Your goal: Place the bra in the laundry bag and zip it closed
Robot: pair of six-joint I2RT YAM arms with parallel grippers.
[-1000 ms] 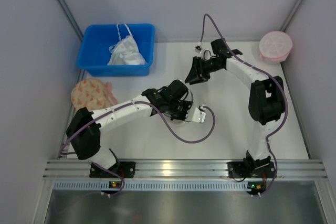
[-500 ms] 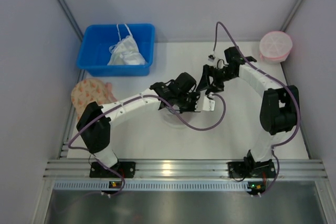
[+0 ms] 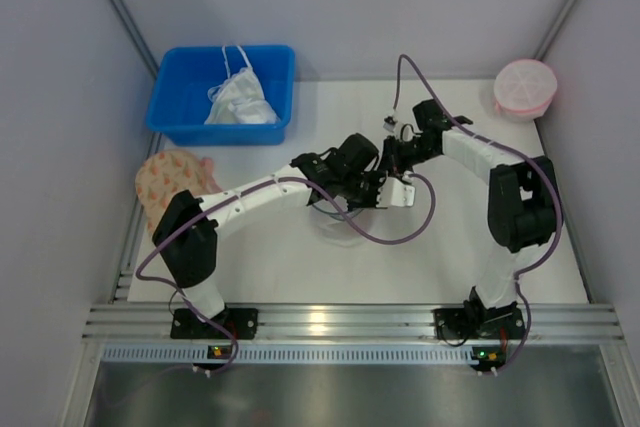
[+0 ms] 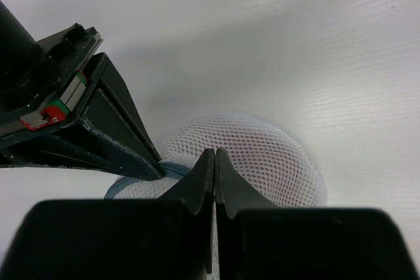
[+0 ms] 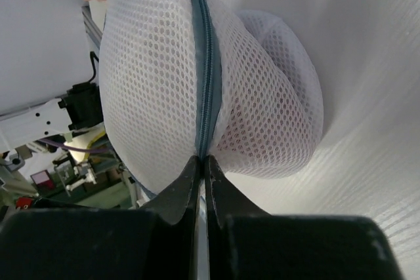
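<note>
The laundry bag (image 5: 157, 83) is a white mesh pouch, bulging and held up off the table. A blue-grey zipper (image 5: 209, 77) runs down its middle. My right gripper (image 5: 201, 159) is shut on the lower end of that zipper. A faint pinkish tint shows through the mesh on the right; the bra itself is hidden. In the left wrist view the laundry bag (image 4: 262, 155) lies just past my left gripper (image 4: 214, 152), which is shut on its mesh edge. From above, my left gripper (image 3: 372, 189) and right gripper (image 3: 388, 165) meet over the laundry bag (image 3: 332, 219).
A blue bin (image 3: 180, 97) at the back left holds a white garment (image 3: 240, 99). A beige patterned disc (image 3: 175, 177) lies at the left edge and a pink round mesh bag (image 3: 525, 87) at the back right. Purple cables loop over the table's middle.
My right gripper swung in from the back toward the left gripper and shut on the zipper. The left arm carried the bag a little back and right, still shut.
</note>
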